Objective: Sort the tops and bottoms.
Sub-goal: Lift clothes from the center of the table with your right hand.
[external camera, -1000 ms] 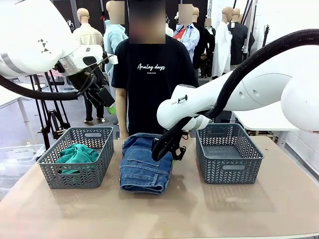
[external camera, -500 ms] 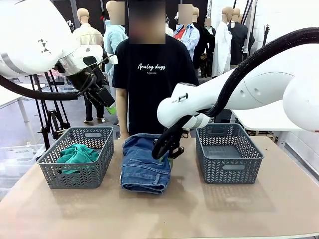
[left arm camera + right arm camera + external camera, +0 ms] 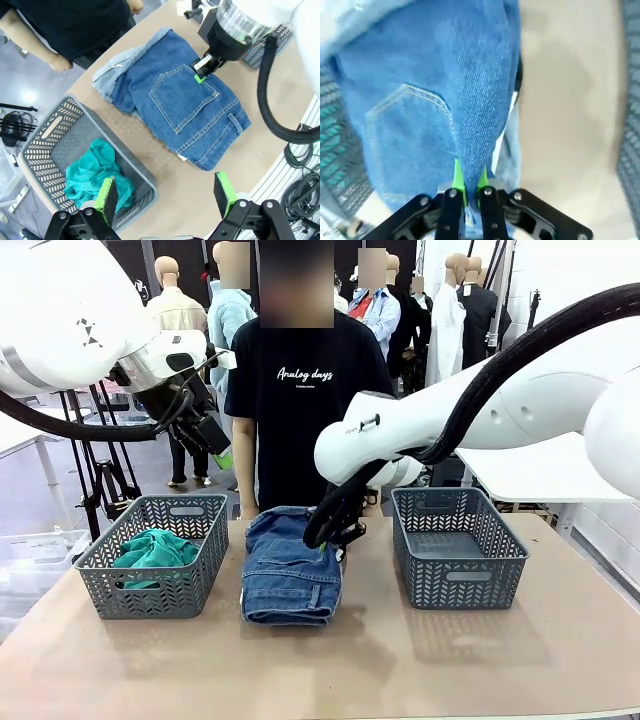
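Observation:
Dark blue jeans (image 3: 290, 575) lie folded mid-table on top of light blue denim shorts (image 3: 107, 77). The white shorts are hidden. My right gripper (image 3: 330, 537) is shut on a fold of the jeans at their right edge (image 3: 469, 182), and the pinched denim (image 3: 480, 100) is lifted a little. In the left wrist view, that gripper (image 3: 201, 70) sits on the jeans (image 3: 185, 110) beside the back pocket. The teal-green top (image 3: 155, 548) lies in the left basket (image 3: 195, 585). My left gripper (image 3: 165, 197) hangs open and empty high above that basket.
An empty grey basket (image 3: 470, 585) stands right of the jeans. A person in a black T-shirt (image 3: 300, 390) stands at the far edge, hands (image 3: 60, 62) off the table. Bare tabletop (image 3: 400, 670) stretches along the near side.
My right gripper has risen slightly and drifted left with the jeans' right edge in it, bunching the stack a little. The left arm has not moved.

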`<state>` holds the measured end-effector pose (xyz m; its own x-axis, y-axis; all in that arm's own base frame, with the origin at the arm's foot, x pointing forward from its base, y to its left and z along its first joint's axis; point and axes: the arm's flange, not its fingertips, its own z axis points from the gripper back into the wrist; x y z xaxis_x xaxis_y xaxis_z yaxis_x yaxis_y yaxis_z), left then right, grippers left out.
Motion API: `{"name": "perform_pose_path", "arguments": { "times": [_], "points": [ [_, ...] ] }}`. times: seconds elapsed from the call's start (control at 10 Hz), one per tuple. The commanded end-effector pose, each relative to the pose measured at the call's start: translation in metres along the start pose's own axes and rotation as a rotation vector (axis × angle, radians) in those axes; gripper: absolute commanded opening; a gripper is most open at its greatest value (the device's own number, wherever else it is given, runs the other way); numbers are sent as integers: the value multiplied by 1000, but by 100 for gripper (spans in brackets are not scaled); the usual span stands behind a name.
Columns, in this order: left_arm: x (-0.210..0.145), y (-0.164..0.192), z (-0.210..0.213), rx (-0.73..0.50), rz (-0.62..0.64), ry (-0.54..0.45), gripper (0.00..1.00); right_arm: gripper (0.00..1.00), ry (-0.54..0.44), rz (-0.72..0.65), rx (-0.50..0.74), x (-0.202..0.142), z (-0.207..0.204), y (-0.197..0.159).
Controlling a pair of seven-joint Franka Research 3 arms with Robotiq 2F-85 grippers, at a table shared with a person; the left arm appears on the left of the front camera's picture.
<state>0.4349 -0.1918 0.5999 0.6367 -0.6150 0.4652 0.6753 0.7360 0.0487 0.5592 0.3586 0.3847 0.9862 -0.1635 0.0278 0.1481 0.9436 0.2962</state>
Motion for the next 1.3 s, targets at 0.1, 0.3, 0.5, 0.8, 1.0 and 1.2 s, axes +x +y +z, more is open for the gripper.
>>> {"name": "perform_pose_path", "arguments": {
  "times": [0.1, 0.3, 0.5, 0.8, 1.0, 1.2],
  "points": [
    [1, 0, 1, 11, 1, -3, 100, 0, -129, 57, -2, -39, 65, 5],
    [1, 0, 1, 11, 1, -3, 100, 0, -202, 95, 15, -60, 96, 13],
    [1, 0, 1, 11, 1, -3, 100, 0, -114, 77, 15, -32, 78, 19],
    [1, 0, 1, 11, 1, -3, 100, 0, -121, 86, 2, -39, 81, 15],
    [1, 0, 1, 11, 1, -3, 100, 0, -270, 106, 3, -42, 133, 34],
    [1, 0, 1, 11, 1, -3, 100, 0, -372, 144, 12, -51, 182, 60]
  ]
}}
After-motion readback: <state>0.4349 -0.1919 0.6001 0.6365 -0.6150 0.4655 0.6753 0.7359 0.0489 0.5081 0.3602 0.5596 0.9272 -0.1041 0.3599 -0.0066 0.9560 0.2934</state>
